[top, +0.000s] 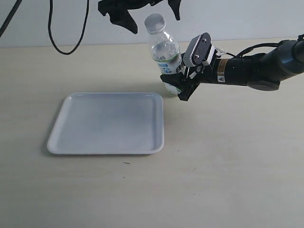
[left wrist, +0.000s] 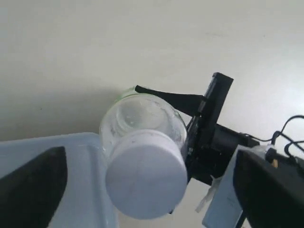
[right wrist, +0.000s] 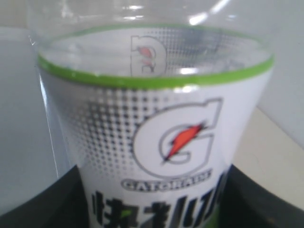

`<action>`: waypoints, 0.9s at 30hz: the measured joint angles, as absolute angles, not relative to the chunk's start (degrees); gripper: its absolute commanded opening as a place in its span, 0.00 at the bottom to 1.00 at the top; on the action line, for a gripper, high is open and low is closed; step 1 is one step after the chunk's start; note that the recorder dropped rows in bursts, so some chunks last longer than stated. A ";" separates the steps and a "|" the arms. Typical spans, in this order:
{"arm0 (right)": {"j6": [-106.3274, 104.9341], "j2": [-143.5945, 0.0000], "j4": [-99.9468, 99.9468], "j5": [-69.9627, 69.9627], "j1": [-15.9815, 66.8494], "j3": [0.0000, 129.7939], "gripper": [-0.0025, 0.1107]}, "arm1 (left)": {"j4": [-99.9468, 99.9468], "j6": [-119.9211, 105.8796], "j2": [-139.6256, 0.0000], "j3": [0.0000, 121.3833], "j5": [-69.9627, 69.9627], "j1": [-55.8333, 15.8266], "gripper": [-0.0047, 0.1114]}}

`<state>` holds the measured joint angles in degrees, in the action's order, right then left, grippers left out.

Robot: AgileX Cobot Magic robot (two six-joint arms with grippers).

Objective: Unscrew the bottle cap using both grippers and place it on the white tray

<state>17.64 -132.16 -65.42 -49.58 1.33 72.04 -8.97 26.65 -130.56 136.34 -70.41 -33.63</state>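
My right arm: matte black round tube. Dark block with two silver screws sits by my right gripper, whose jaws are black. Small pale sticker with a triangle mark on the forearm. Thin black cable arcs above the tube. My left gripper: black, angular fingers.

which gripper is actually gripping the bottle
The right gripper: its jaws clamp the bottle low on its label. The left gripper hangs open, jaws either side of the bottle cap without touching.
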 measured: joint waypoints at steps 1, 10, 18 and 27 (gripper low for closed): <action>17.64 -132.16 -65.42 -49.58 1.33 72.04 0.02 | -9.13 23.61 -130.56 136.34 -70.41 -33.63 0.82; 17.75 -132.16 -65.42 -49.70 1.33 72.04 0.02 | -10.63 -2.92 -130.56 136.34 -70.41 -33.63 0.77; 18.08 -132.16 -65.42 -49.70 1.33 72.04 0.02 | -10.79 -19.21 -130.56 136.34 -70.41 -33.63 0.72; 18.19 -132.16 -65.42 -49.70 1.33 72.04 0.02 | -10.84 -32.59 -130.56 136.34 -70.41 -33.63 0.71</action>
<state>18.19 -132.16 -65.42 -49.70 1.33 72.04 -10.84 -32.59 -130.56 136.34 -70.41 -33.63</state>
